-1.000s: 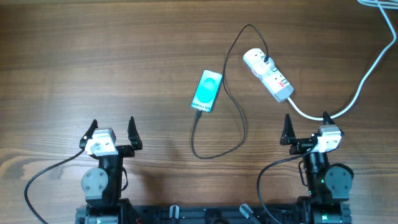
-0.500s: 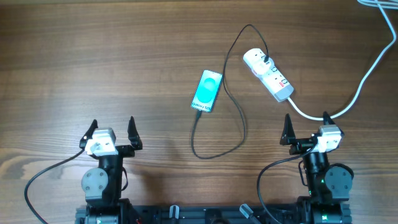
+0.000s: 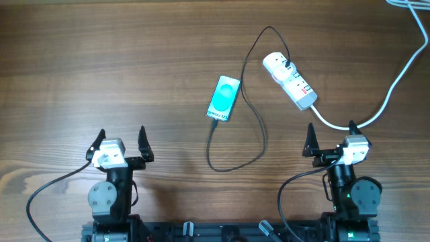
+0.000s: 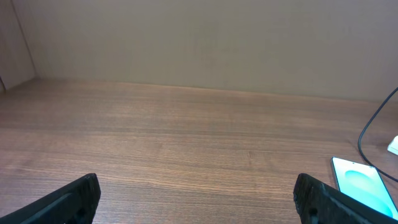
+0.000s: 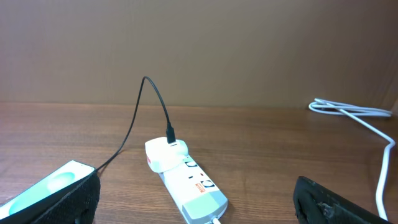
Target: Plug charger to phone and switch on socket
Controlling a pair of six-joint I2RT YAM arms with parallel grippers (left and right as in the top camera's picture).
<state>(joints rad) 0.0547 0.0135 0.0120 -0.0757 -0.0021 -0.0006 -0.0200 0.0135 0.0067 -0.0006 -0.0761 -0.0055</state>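
Note:
The phone (image 3: 223,98), with a cyan-green screen, lies flat at the table's middle; it also shows in the left wrist view (image 4: 364,188) and the right wrist view (image 5: 46,188). The charger's thin black cable (image 3: 259,128) runs from a white adapter on the socket (image 3: 289,81), loops forward and ends by the phone's near end. The socket also shows in the right wrist view (image 5: 186,182). My left gripper (image 3: 121,142) is open and empty near the front left. My right gripper (image 3: 330,138) is open and empty in front of the socket.
The socket's thick white cord (image 3: 396,81) curves from its near end off to the back right corner. It passes close by my right gripper. A wall stands behind the table's far edge (image 4: 199,43).

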